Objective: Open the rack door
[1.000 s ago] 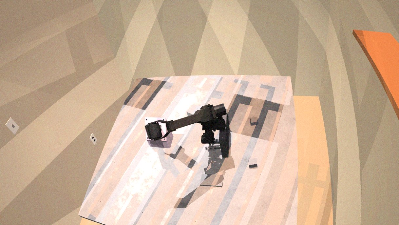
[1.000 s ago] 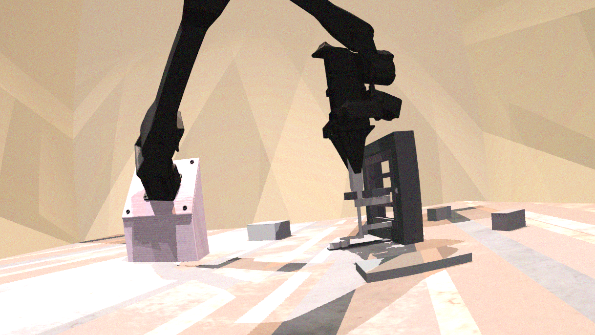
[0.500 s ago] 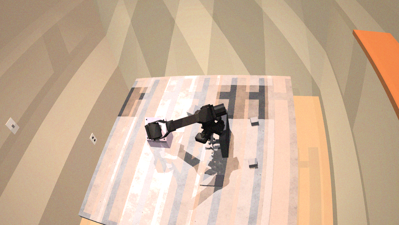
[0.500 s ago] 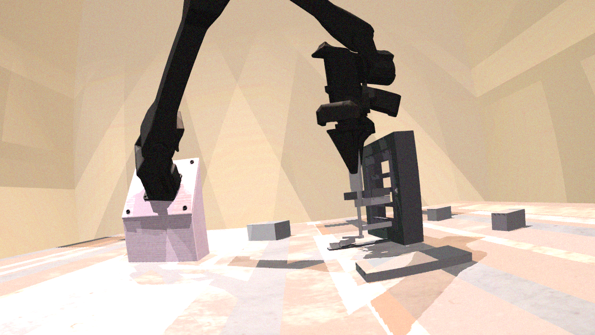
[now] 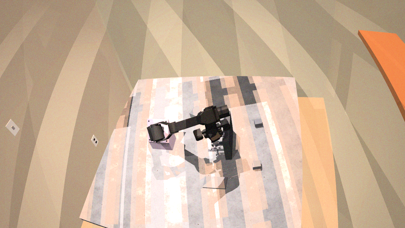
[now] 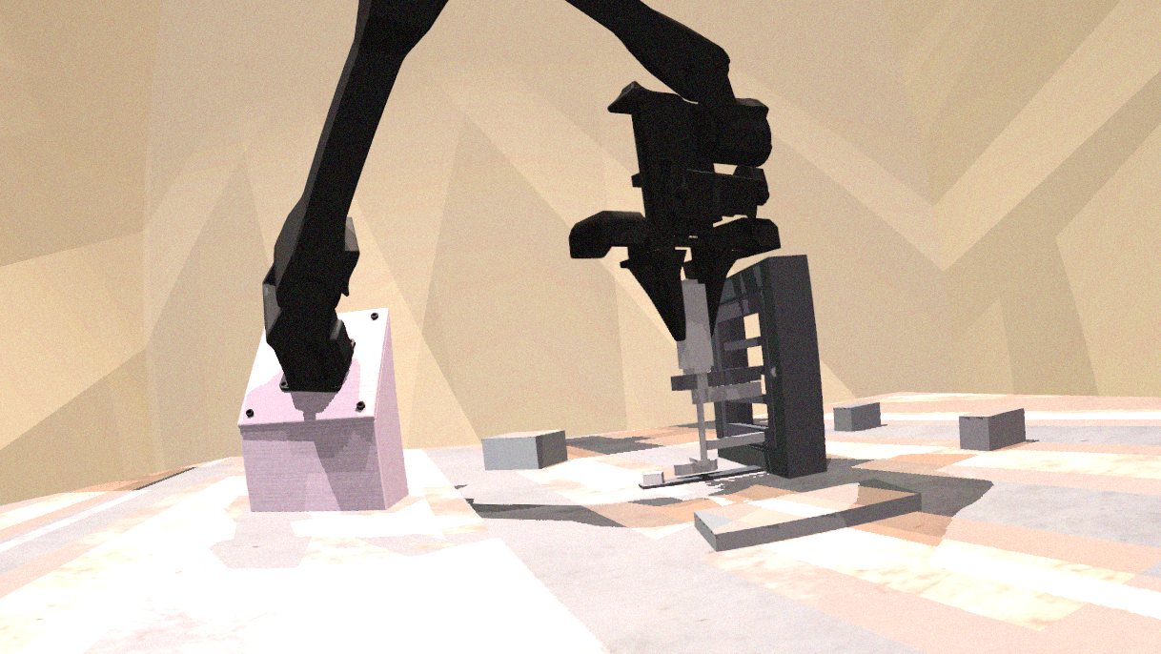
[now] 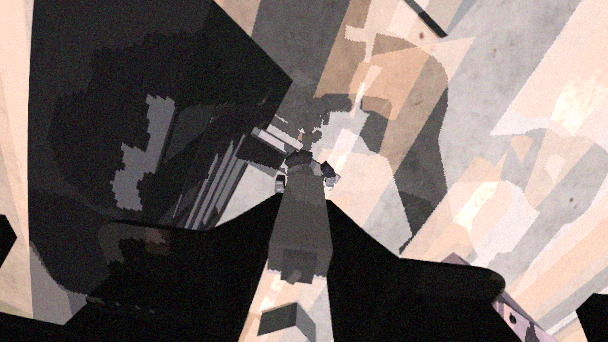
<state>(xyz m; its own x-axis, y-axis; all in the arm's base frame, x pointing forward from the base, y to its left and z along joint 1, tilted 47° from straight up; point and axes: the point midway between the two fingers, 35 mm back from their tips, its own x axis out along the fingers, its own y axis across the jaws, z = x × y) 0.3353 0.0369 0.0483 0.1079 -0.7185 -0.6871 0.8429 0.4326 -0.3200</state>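
The upright grey handle (image 6: 695, 313) (image 7: 301, 220) stands on a thin rod at the left side of the dark rack frame (image 5: 228, 144) (image 6: 796, 365) (image 7: 235, 55). My gripper (image 6: 697, 329) (image 7: 303, 202) points down and is shut on the handle, one finger against each side. In the wrist view the frame's top runs diagonally at the upper left, so the fingers are turned at an angle to it. The slatted door (image 6: 735, 379) shows beside the rod; how far it is open I cannot tell. In the top view the arm hides the handle and fingertips.
A low flat slab (image 5: 215, 182) (image 6: 804, 520) lies in front of the rack. Two small blocks (image 5: 258, 122) (image 5: 256, 164) lie beyond the frame. Another block (image 6: 523, 449) (image 7: 277, 320) lies between the rack and the pink pedestal (image 5: 161, 145) (image 6: 324, 462). The frame stands close beside my gripper.
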